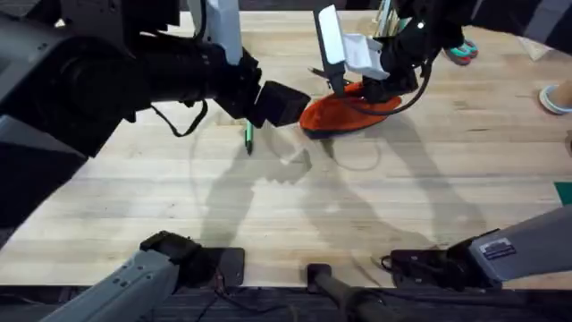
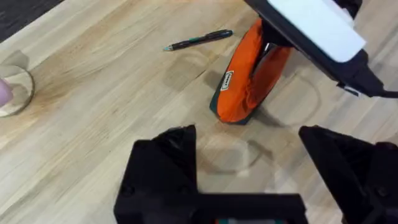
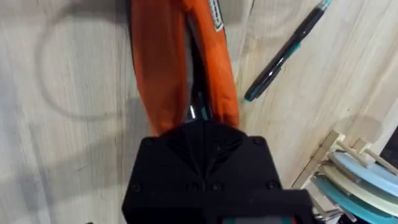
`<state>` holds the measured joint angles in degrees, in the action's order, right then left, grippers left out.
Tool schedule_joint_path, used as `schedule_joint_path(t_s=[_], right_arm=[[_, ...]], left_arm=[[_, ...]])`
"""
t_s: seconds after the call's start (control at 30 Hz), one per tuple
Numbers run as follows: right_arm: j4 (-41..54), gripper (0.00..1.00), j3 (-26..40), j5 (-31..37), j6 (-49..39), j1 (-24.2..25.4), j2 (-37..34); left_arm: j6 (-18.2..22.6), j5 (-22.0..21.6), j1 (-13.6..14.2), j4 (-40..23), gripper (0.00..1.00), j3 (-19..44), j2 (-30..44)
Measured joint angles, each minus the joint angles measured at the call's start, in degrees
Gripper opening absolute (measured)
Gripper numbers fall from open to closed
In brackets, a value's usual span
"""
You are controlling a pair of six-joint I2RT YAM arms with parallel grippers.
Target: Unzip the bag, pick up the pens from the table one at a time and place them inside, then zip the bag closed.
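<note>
The orange bag (image 1: pixel 349 112) lies at the table's (image 1: pixel 286 206) far middle, its top zipper partly parted to show dark lining (image 3: pixel 191 74). My right gripper (image 1: pixel 366 89) comes down on the bag's top; in its wrist view the right gripper (image 3: pixel 198 127) is shut on the zipper pull. My left gripper (image 2: pixel 249 165) hovers open just short of the bag's (image 2: pixel 245 81) near end, holding nothing. A green pen (image 1: pixel 248 136) lies left of the bag. A black pen (image 2: pixel 199 40) with a teal tip, the same black pen (image 3: pixel 286 53) in the right wrist view, lies beside the bag.
Teal-handled scissors (image 1: pixel 462 52) and a cup (image 1: pixel 556 97) sit at the far right. A wooden stand with pale pieces (image 3: pixel 354 168) stands close to the bag. A clear glass disc (image 2: pixel 9 90) rests on the wood. Open tabletop stretches toward the arm bases.
</note>
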<state>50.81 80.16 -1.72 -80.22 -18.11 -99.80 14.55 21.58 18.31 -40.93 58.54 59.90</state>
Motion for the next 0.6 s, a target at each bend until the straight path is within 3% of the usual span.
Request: schedule_joint_path(t_s=[0.2, 0.3, 0.37, 0.5, 0.53, 0.6], right_arm=[[0.01, 0.037, 0.04, -0.02, 0.01, 0.00, -0.21], [0.02, 0.116, 0.04, -0.02, 0.01, 0.00, -0.22], [0.04, 0.331, 0.04, 0.00, 0.00, 0.00, -0.22], [-0.14, 0.918, 0.04, 0.00, -0.22, 0.00, -0.22], [-0.19, 0.973, 0.04, 0.00, -0.60, 0.00, -0.22], [-0.18, 0.993, 0.04, 0.00, -0.73, 0.00, -0.22]], left_arm=[[0.00, 0.00, 0.00, 0.00, 0.993, -0.01, 0.00], [0.00, 0.00, 0.00, 0.00, 0.993, -0.01, 0.00], [0.00, 0.00, 0.00, 0.00, 0.993, 0.00, 0.00], [0.00, 0.00, 0.00, 0.00, 0.993, -0.02, 0.00], [0.00, 0.00, 0.00, -0.01, 0.993, -0.01, 0.00], [0.00, 0.00, 0.00, -0.04, 0.994, 0.00, 0.00]])
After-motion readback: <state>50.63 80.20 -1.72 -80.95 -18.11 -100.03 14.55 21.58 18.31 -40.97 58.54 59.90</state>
